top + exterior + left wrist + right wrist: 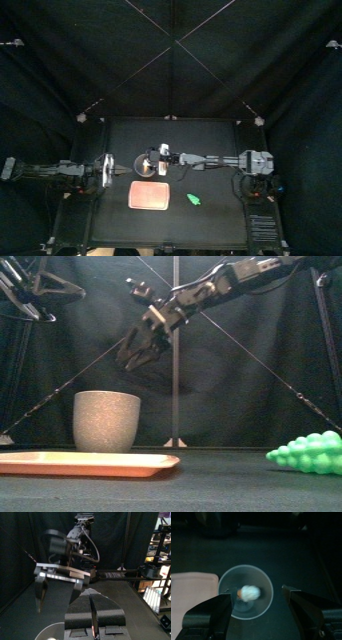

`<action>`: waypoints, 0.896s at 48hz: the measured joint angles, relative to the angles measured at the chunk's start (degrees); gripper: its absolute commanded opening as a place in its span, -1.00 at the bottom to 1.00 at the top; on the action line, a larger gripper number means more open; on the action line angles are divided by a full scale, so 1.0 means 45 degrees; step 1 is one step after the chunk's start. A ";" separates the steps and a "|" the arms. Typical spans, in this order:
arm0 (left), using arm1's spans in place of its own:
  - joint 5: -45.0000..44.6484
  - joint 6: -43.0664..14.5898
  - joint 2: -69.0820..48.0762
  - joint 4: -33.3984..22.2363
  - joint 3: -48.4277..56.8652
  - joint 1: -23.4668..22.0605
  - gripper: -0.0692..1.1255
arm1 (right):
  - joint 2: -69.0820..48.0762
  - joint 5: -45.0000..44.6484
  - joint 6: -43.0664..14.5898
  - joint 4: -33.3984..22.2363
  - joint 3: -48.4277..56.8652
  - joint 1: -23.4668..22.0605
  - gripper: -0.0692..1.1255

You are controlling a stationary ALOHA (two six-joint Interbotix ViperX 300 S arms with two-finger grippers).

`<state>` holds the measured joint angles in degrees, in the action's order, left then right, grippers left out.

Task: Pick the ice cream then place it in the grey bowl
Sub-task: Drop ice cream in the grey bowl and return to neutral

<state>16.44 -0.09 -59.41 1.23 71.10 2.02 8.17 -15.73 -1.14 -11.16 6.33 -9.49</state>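
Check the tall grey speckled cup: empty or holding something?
Holding something. Looking down into the tall grey speckled cup, the right wrist view shows a small pale ice cream toy lying on its bottom.

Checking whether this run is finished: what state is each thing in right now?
ice cream: inside the grey bowl, not gripped.
grey bowl: upright, holding the ice cream.
pink tray: flat, nothing on it.
green toy: lying loose on the table.
right gripper: open, above the grey bowl.
left gripper: shut, at the table's left.
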 measured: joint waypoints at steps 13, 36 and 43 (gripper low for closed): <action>0.0000 0.0000 -0.0020 0.0000 0.0020 0.0000 -0.93 | -0.4922 0.1875 0.0000 0.0156 0.3652 -0.0195 0.82; 0.0000 -0.0059 -0.0117 0.0156 0.0137 0.0215 -0.93 | -1.3301 0.4375 0.0000 0.1855 0.9961 0.0234 0.82; 0.0000 -0.0059 -0.0137 0.0195 0.0137 0.0234 -0.93 | -1.4609 0.4375 0.0000 0.2383 1.0820 0.0430 0.82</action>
<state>16.44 -0.35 -60.03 2.11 71.72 3.08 -57.57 3.96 -1.14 -0.44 55.02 -7.56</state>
